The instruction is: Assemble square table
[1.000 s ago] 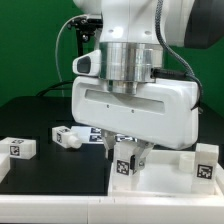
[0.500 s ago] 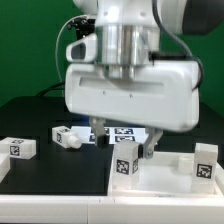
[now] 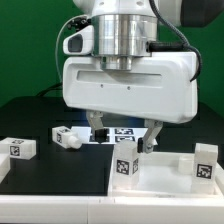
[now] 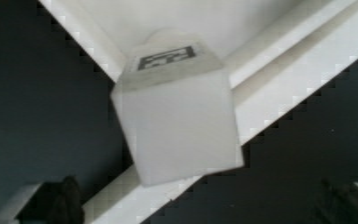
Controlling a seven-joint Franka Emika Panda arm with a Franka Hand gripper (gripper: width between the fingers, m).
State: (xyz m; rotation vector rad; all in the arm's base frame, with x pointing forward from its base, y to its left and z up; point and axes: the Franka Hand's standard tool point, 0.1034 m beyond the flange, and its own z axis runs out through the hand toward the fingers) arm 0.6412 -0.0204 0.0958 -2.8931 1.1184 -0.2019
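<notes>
Tabletop (image 3: 165, 186), one, white legs (image 3: 127, 163), four, gripper (image 3: 124, 133), one, spread wide

No legible text; only marker tags.

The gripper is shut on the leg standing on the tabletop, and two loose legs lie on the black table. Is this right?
Not quite: the gripper is open and clear of the leg, as the wrist view shows. The rest is right.
</notes>
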